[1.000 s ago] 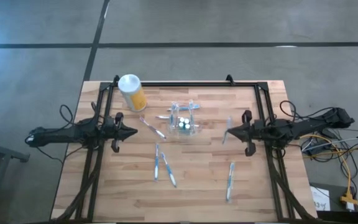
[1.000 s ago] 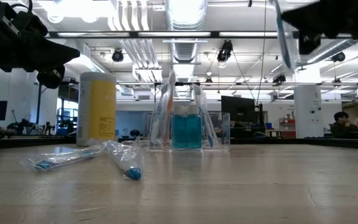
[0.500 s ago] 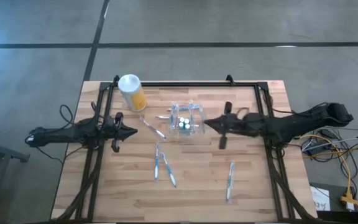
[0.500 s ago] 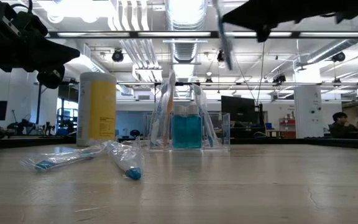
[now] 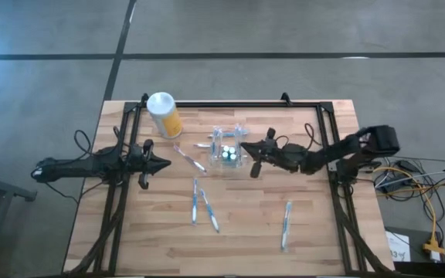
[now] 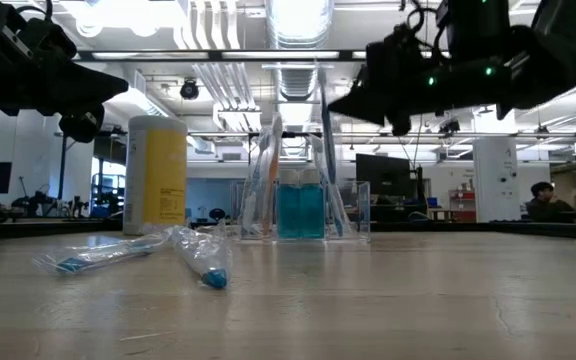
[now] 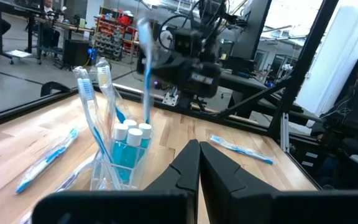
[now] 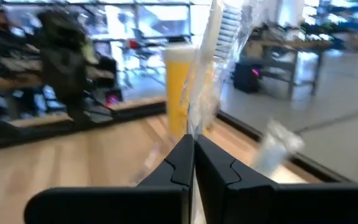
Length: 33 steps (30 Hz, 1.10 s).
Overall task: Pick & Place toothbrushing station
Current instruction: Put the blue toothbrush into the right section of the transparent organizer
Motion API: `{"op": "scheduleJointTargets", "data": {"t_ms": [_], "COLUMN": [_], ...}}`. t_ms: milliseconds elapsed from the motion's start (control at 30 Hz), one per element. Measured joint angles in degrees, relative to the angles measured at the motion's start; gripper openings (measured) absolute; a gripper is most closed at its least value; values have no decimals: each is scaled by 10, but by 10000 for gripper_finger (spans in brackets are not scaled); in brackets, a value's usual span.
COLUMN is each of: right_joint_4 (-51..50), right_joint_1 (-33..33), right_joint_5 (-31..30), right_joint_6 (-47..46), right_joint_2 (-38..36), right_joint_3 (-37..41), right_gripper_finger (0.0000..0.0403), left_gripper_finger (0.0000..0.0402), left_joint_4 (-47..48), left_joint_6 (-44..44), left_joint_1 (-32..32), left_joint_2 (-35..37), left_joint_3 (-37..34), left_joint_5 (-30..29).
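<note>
The toothbrushing station [image 5: 229,150], a small clear holder with toothbrushes and white-capped blue bottles, stands upright at the table's middle [image 6: 300,205]. My right gripper [image 5: 247,151] reaches level from the table's right to the station's right side, shut on a wrapped toothbrush [image 6: 324,130] that stands upright just over the station. In the left wrist view the toothbrush [image 7: 145,68] has its blue lower end near the bottle caps; whether it is inside the holder I cannot tell. My left gripper [image 5: 167,164] waits shut, left of the station. My right gripper pinches the wrapped toothbrush's handle [image 8: 195,124] between its two fingers, below the bristle head [image 8: 227,25]. The fingers come level from the table's right and lie across the brush. The brush stands upright, head up, clear of the table, its lower end by the station's top.
A yellow canister [image 5: 164,116] with a white lid stands at the far left of the station. Wrapped toothbrushes lie on the wood: one [image 5: 189,158] left of the station, two [image 5: 201,207] nearer, one [image 5: 286,224] at the near right. A black frame [image 5: 207,103] rims the table.
My right gripper has swept from the table's right side toward the station, sinking a little, still shut on the wrapped toothbrush. The brush, tilted before, now stands upright beside the holder's right side.
</note>
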State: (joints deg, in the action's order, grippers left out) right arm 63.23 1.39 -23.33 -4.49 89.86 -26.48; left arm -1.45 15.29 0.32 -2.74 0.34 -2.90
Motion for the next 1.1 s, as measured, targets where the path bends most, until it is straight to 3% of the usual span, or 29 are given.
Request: {"op": "scheduleJointTargets", "data": {"t_ms": [300,933,1100], "right_joint_4": [8,-18,-19], "right_joint_1": [0,-11,-12], "right_joint_5": [-76,-78,-64], "right_joint_6": [-17,-32,-34], "right_joint_2": [72,100,100], "right_joint_3": [1,4,4], "right_gripper_finger": [8,9,33], "left_gripper_finger": [14,14,14], "left_joint_4": [1,1,2], "left_joint_6": [9,10,10], "left_joint_1": [0,0,0], "left_joint_2": [0,-2,-3], "left_joint_3": [0,0,0], "left_joint_5": [2,2,2]}}
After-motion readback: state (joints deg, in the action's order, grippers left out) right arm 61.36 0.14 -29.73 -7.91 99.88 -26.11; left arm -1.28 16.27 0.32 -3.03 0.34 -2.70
